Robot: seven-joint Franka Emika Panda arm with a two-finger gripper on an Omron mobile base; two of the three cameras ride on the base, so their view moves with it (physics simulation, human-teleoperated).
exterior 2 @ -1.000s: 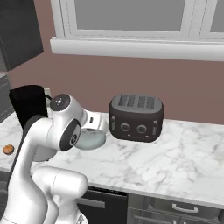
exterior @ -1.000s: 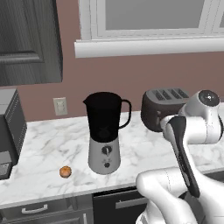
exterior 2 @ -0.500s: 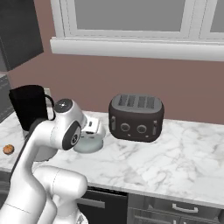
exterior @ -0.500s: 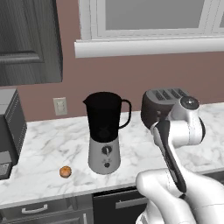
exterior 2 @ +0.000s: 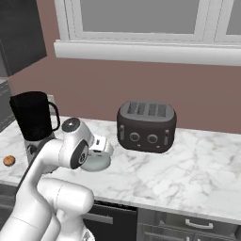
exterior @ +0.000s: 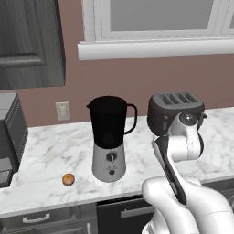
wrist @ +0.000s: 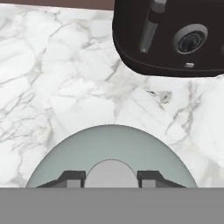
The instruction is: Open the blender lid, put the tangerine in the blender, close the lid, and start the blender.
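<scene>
The blender point(exterior: 109, 137) point(exterior 2: 33, 117) stands on the marble counter with its black jar uncovered. The tangerine point(exterior: 68, 179) point(exterior 2: 8, 161) lies on the counter to the blender's front left. The pale grey-blue blender lid point(exterior 2: 96, 163) point(wrist: 111, 146) is between the blender and the toaster; whether it touches the counter I cannot tell. My gripper point(wrist: 111, 177) point(exterior 2: 97, 151) points down over it, fingertips point(wrist: 72, 178) pressed against both sides of the lid's knob. In the left base view my arm hides the lid.
A dark four-slot toaster point(exterior: 176, 109) point(exterior 2: 147, 126) point(wrist: 170, 35) stands just behind and to the right of the lid. A dark appliance point(exterior: 9, 132) sits at the counter's left end. Bare marble point(exterior 2: 188, 174) stretches right of the lid.
My arm has swung from the right toward the blender and dropped, carrying the lid down toward the counter in front of the toaster. Blender and tangerine have stayed put.
</scene>
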